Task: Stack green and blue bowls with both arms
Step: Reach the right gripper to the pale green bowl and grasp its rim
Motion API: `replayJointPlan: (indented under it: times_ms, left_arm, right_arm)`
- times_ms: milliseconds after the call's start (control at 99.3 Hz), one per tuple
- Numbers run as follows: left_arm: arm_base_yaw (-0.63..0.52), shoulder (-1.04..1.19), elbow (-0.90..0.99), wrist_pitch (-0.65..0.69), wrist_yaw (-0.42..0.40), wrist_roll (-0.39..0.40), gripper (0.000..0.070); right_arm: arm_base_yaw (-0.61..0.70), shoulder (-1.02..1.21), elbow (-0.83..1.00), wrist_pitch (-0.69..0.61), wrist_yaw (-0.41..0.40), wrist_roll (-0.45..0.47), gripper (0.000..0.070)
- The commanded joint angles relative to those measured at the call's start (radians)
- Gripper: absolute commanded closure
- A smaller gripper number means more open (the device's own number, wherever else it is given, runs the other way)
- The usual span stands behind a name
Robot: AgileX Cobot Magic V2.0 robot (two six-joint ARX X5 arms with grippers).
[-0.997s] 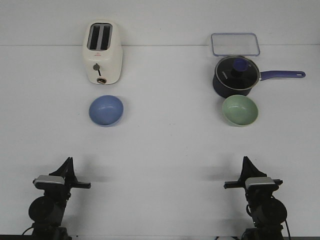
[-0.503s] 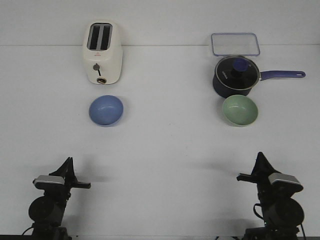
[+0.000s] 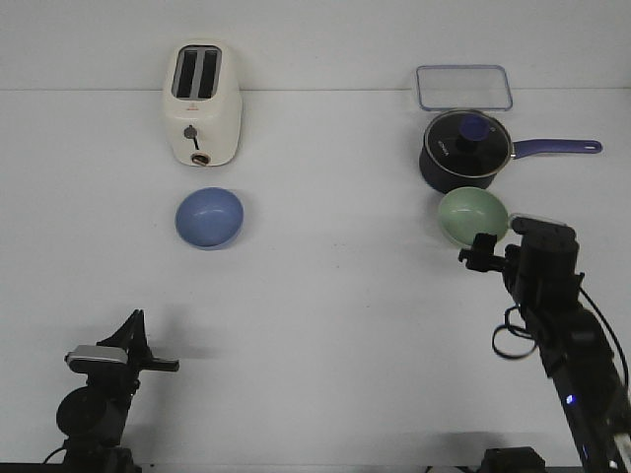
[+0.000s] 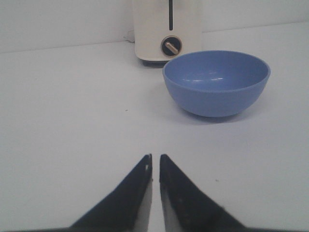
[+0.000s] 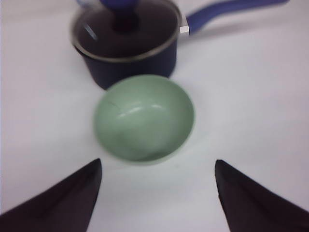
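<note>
Now right gripper [image 5: 157, 186] gapes beside green bowl [image 5: 144, 117]; left gripper [image 4: 155, 166] pinched empty.

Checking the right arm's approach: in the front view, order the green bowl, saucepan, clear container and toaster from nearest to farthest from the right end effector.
From the right end effector:
1. Green bowl, just beyond it, on the right.
2. Saucepan, directly behind the bowl.
3. Clear container, at the back right edge.
4. Toaster, far across at the back left.

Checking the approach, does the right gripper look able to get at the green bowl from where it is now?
Probably yes. The right gripper is wide open just short of the green bowl, with nothing between them. The saucepan sits close behind the bowl, not in the way.
</note>
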Motion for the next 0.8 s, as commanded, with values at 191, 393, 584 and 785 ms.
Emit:
replayJointPlan:
  times_ms: [191, 393, 584, 785]
  left_arm:
    - [0.000, -0.002, -0.020, 0.012, 0.004, -0.009, 0.0688]
    - [0.000, -0.002, -0.020, 0.012, 0.004, -0.009, 0.0688]
    - [0.000, -0.002, -0.020, 0.012, 0.004, -0.009, 0.0688]
    - [0.000, -0.002, -0.020, 0.012, 0.004, -0.009, 0.0688]
  right_arm:
    - [-0.110, 0.408, 0.217, -0.030, -0.109, -0.008, 0.0223]
    - [-0.161, 0.598, 0.306, -0.027, -0.157, -0.004, 0.0244]
    - [-0.185, 0.677, 0.317, 0.017, -0.185, -0.002, 0.0374]
    - [-0.190, 0.701, 0.317, 0.042, -0.202, 0.008, 0.0618]
